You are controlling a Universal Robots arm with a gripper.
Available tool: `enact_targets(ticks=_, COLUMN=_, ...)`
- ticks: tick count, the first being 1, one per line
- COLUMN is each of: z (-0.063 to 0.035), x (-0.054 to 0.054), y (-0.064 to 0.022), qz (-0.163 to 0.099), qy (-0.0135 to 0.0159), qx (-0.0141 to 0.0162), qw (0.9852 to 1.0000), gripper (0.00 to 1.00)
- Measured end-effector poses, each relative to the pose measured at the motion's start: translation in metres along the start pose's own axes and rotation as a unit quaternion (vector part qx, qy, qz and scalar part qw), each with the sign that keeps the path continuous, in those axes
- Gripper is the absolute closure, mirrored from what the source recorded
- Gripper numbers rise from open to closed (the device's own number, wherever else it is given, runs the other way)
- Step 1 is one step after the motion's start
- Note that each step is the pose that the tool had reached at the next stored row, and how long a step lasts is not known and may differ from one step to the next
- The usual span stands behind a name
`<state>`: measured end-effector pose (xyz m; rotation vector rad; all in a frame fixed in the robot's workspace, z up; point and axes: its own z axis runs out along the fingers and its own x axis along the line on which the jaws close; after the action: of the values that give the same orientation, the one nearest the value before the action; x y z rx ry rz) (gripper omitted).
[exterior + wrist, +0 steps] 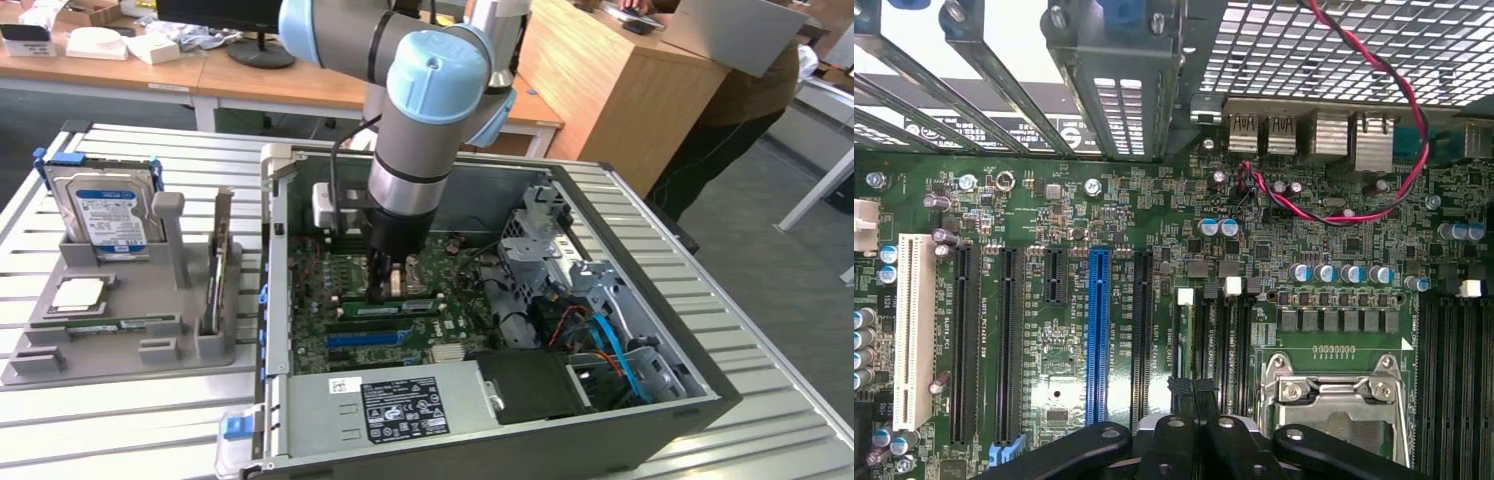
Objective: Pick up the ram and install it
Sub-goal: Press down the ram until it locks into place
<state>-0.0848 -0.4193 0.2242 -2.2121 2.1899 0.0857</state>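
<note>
My gripper point(387, 292) reaches down into the open computer case, over the motherboard point(327, 290). Its fingers are shut, and in the wrist view the gripper point(1194, 400) shows nothing between them. A long green ram stick point(407, 308) stands along a slot right under the fingertips; I cannot tell whether they touch it. A second green ram stick point(104, 323) lies flat in the grey holder tray point(160, 300), far from the gripper. In the wrist view the black memory slots point(1220, 330) run beside the processor socket point(1334, 390).
The tray also holds a blue-labelled hard drive point(107, 215), a silver processor chip point(80, 292) and an upright card point(216, 265). A power supply point(387, 405) and drive cages point(554, 250) crowd the case. A blue slot point(1099, 330) and red-black wires point(1374, 120) lie nearby. A person point(747, 110) stands behind.
</note>
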Motion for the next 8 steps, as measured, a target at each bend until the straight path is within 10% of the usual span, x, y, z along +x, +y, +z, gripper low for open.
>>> enact_targets(ticks=8, z=-0.0136, x=-0.001, y=0.0001, qz=0.000, qy=0.0003, qx=-0.0004, qw=1.0000, gripper=0.90)
